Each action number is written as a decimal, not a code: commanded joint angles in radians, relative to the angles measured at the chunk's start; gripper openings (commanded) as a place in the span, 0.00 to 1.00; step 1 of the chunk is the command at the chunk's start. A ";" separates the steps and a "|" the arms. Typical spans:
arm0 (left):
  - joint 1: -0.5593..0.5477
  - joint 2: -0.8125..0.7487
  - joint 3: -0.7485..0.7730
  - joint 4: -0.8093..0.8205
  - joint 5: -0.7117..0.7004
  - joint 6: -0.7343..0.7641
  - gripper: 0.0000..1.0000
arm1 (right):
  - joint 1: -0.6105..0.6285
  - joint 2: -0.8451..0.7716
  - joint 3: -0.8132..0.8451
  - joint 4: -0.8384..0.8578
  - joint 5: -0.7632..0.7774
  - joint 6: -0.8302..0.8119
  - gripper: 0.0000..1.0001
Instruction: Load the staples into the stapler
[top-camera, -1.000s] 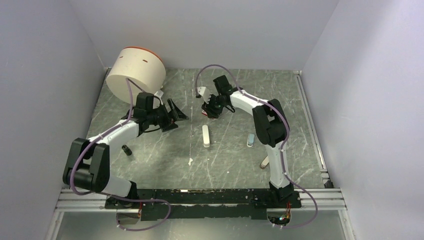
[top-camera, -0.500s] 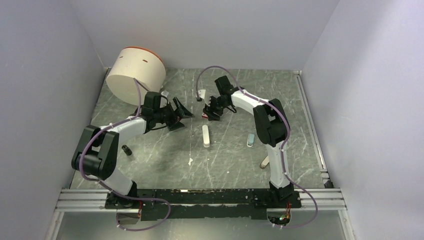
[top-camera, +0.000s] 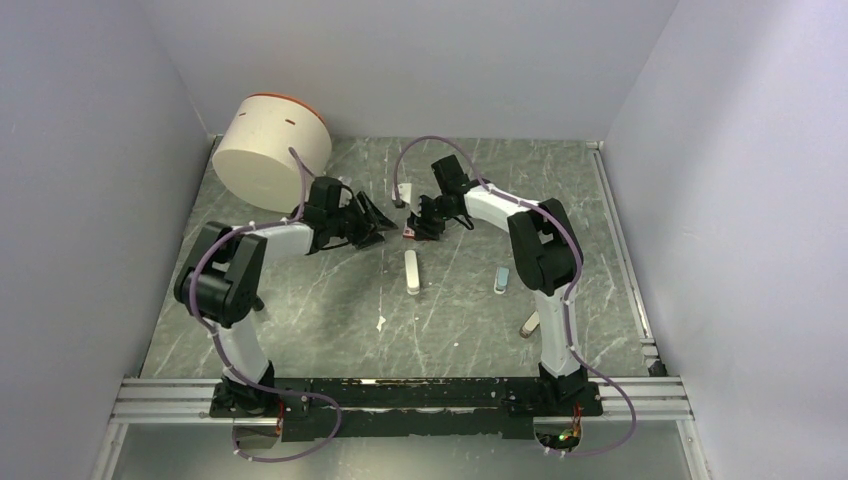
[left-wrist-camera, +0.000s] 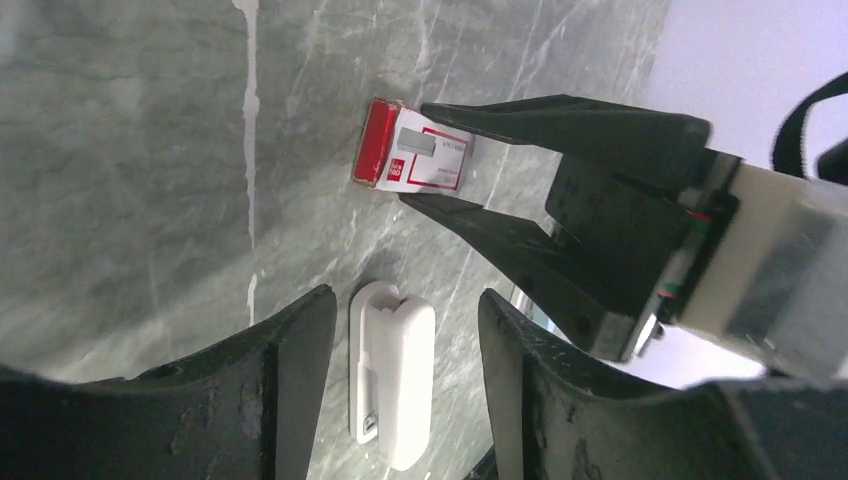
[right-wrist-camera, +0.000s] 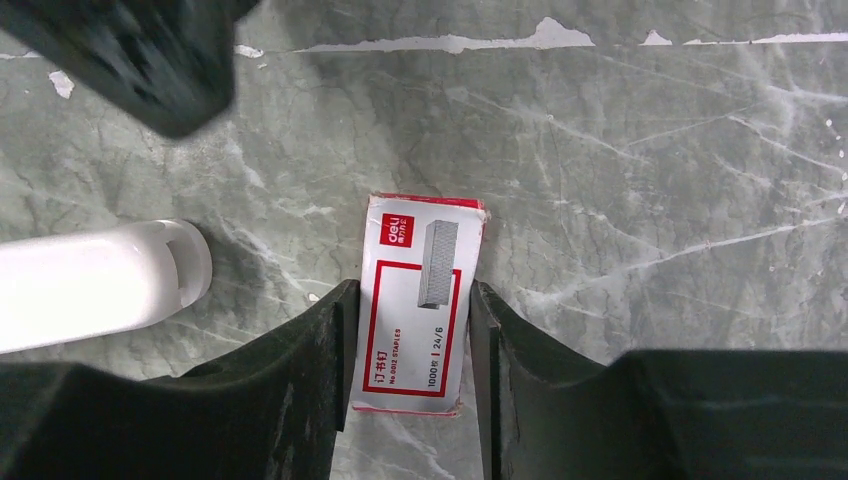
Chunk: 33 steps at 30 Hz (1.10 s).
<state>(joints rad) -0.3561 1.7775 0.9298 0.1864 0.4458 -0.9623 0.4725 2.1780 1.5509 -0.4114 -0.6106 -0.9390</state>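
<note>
The staples (right-wrist-camera: 425, 305), a red box with a white label, lie flat on the marble table (top-camera: 330, 300). My right gripper (right-wrist-camera: 412, 290) is shut on the box's two long sides, low at the table; this also shows in the top view (top-camera: 412, 226) and the left wrist view (left-wrist-camera: 412, 150). The stapler (top-camera: 411, 272), a slim white bar, lies just in front of the box and also shows in the right wrist view (right-wrist-camera: 100, 285). My left gripper (top-camera: 375, 222) is open and empty, left of the box. The stapler (left-wrist-camera: 392, 385) shows beyond its fingers, untouched.
A big white tub with an orange lid (top-camera: 272, 148) stands at the back left. A small pale blue item (top-camera: 501, 280) and a beige one (top-camera: 528, 324) lie at the right. A small black item (top-camera: 254, 300) lies at the left. Walls enclose three sides.
My left arm has swung right, bringing its open gripper close to the box. My right gripper has hardly moved and stays at the box.
</note>
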 joint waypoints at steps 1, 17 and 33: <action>-0.040 0.074 0.072 0.073 -0.027 0.005 0.60 | -0.007 0.029 -0.009 -0.068 0.004 -0.070 0.42; -0.055 0.281 0.222 0.103 -0.020 0.132 0.43 | -0.026 0.070 0.054 -0.149 -0.039 -0.106 0.47; -0.055 0.342 0.237 0.204 0.111 0.139 0.21 | -0.028 0.117 0.107 -0.179 -0.058 -0.094 0.46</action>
<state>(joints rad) -0.4076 2.1044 1.1416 0.3237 0.4965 -0.8410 0.4461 2.2395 1.6558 -0.5518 -0.6941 -1.0176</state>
